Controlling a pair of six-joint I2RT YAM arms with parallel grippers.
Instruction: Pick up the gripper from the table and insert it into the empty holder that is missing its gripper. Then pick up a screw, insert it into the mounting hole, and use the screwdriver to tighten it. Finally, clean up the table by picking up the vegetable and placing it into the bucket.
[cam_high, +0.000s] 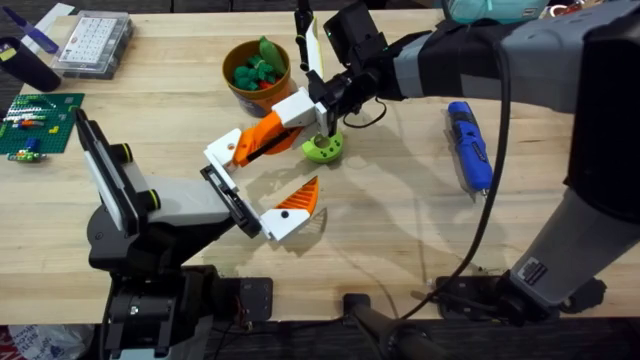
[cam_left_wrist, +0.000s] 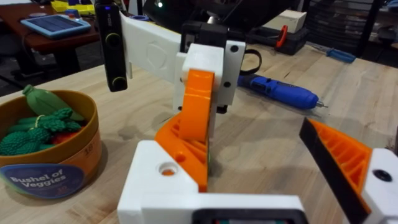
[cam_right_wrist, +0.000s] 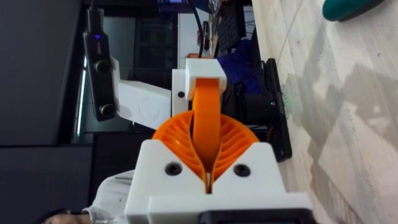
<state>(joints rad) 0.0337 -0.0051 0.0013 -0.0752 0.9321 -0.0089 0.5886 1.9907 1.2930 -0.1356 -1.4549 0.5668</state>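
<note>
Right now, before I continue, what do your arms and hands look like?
Left arm: grey and black, tall black plate, yellow knobs. Right arm: dark sleeve, black cable alongside. Left hand and right hand: white fingers, orange ribbed pads.

Bright, even light; soft shadows on the table (cam_high: 400, 200).

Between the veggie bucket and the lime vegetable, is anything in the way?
Yes. In the overhead view the right pincer, shut on nothing, sits between the bucket and the vegetable.
</note>
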